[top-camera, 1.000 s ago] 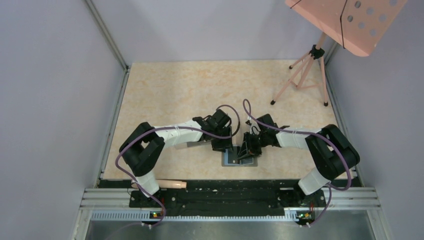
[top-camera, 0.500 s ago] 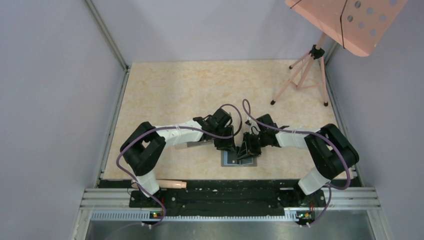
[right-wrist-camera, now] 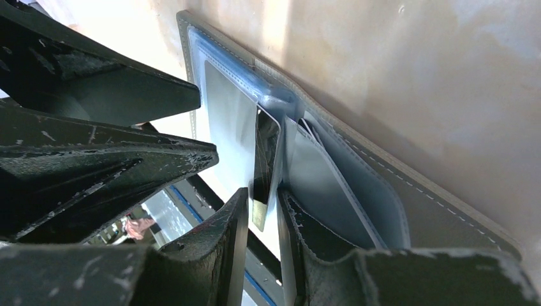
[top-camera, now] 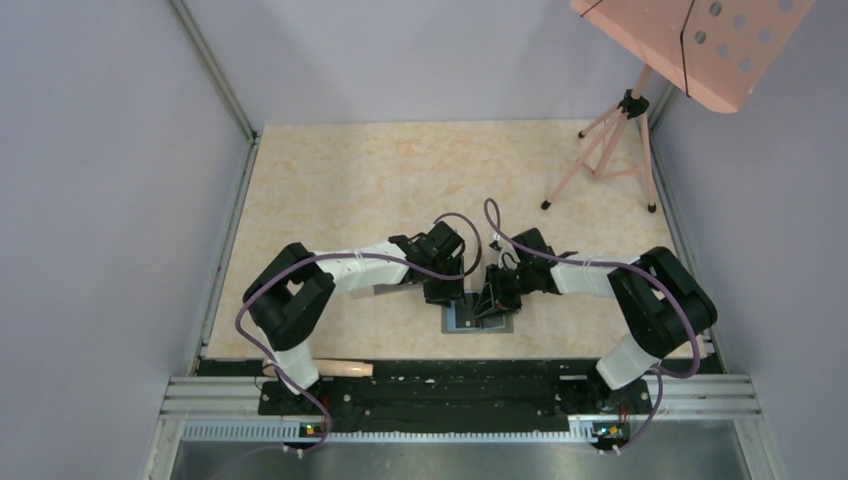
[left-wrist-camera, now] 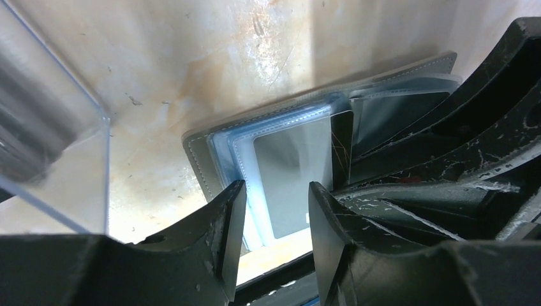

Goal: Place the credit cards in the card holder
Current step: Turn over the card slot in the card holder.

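From above, the two arms are crowding over the wallet, which is lying open near the 6 o'clock edge of the table. They are hiding most of it, along with whatever is being held. The right wrist view is revealing more: a dark card is standing on edge over the wallet's clear sleeves. Its near end is being pinched by the right gripper, whose fingers are clamping it with hardly any gap. Whether the card's far end is sitting inside a sleeve is hard to make out. The left wrist view is showing the left gripper released, its fingers spread with only a clear sleeve visible between them. Whether its tips are touching the wallet I cannot tell. That view is also catching a clear box at 9 o'clock of the wallet, just beside it and cut off by the frame. Beyond the arms the table surface is running on toward 12 o'clock, with a tripod standing well apart at 2 o'clock.
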`<control>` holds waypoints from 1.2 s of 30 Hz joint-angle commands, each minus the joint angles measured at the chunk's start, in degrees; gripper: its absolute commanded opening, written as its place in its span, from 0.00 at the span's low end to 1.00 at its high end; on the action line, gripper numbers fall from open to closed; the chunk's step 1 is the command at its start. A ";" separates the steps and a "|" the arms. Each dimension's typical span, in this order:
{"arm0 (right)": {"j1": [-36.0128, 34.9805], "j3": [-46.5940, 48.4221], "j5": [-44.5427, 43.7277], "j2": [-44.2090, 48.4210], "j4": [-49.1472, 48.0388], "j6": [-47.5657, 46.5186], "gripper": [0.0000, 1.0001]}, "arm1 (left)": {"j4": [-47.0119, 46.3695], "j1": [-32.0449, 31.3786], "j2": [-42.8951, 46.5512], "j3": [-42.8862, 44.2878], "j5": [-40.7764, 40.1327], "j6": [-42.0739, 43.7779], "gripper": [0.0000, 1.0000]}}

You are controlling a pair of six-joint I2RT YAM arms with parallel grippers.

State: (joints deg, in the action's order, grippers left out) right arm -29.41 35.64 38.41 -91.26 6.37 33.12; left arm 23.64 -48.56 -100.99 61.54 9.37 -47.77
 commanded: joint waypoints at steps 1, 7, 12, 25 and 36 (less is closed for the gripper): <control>-1.09 -1.03 -4.61 -2.12 1.14 -1.93 0.25 | -0.22 -0.22 -1.60 -0.02 0.77 1.00 0.45; -1.98 0.19 -2.84 -2.84 1.05 -2.78 0.24 | -5.77 -0.44 0.42 -0.85 5.01 0.16 0.39; -2.14 0.82 -2.30 -3.01 0.74 -2.88 0.24 | -9.98 -0.49 3.14 -2.25 7.03 -0.73 0.38; -2.24 1.61 -2.21 -3.72 0.89 -2.80 0.27 | -17.24 -0.41 5.93 -5.48 10.89 -2.25 0.37; -2.22 1.01 -3.79 -3.64 1.80 -3.07 0.30 | 1.01 0.04 5.47 -2.49 -2.82 1.27 0.46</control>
State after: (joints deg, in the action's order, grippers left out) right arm -30.39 37.19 40.73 -93.23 6.76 32.60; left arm 18.46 -48.73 -96.01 56.90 11.90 -48.12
